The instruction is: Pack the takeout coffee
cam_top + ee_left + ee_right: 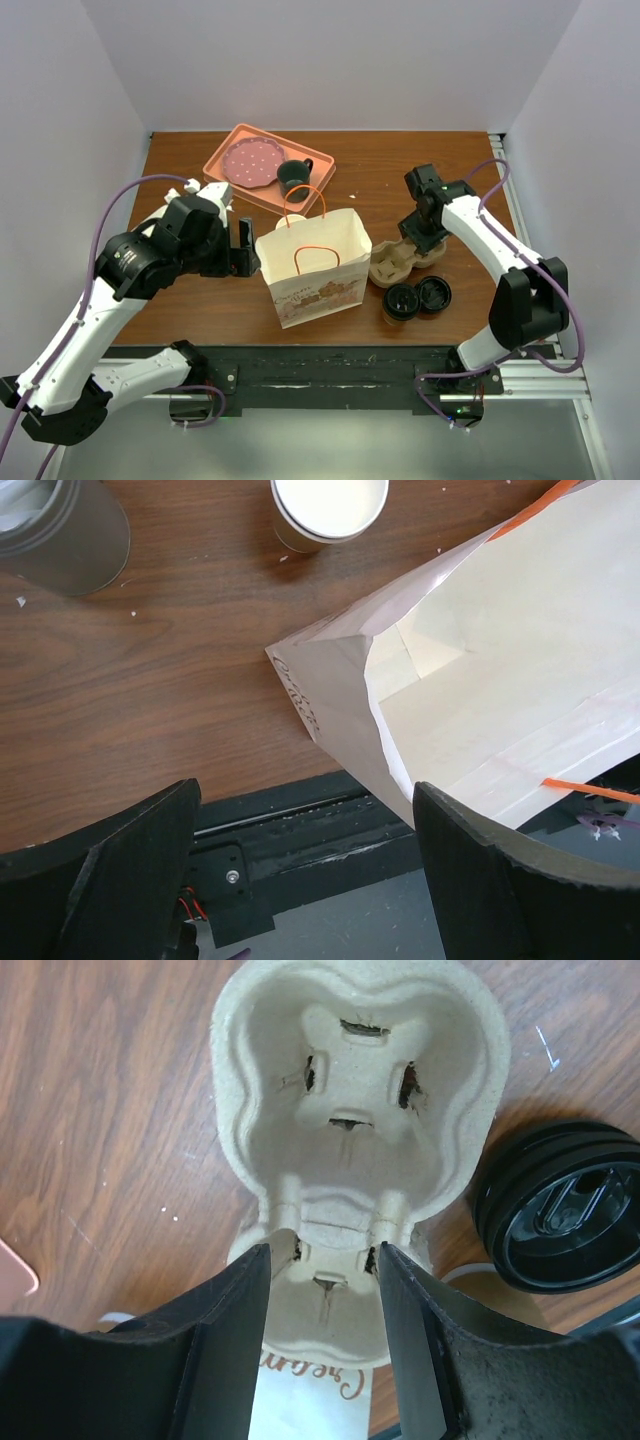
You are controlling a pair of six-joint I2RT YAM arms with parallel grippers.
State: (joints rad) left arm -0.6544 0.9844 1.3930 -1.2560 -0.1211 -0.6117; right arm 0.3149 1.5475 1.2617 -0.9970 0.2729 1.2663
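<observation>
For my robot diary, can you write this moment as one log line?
left claw: open, beside bag | right claw: over cup carrier, grip unclear | coffee cup: on table, not packed

- Two arms are showing white link shells broken by black joint housings: the left arm [75, 335] and the right arm [490, 245].
- A purple cable [118, 200] is looping off the left arm, and a second purple cable [577, 335] is trailing along the right arm.
- The left gripper [243, 250] is wearing matte black, wedge-shaped fingers [125, 880].
- The right gripper [425, 238] is showing black fingers [215, 1350] with a grainy, scuffed surface.
- Both bases are sitting on a black rail [330, 372].
</observation>
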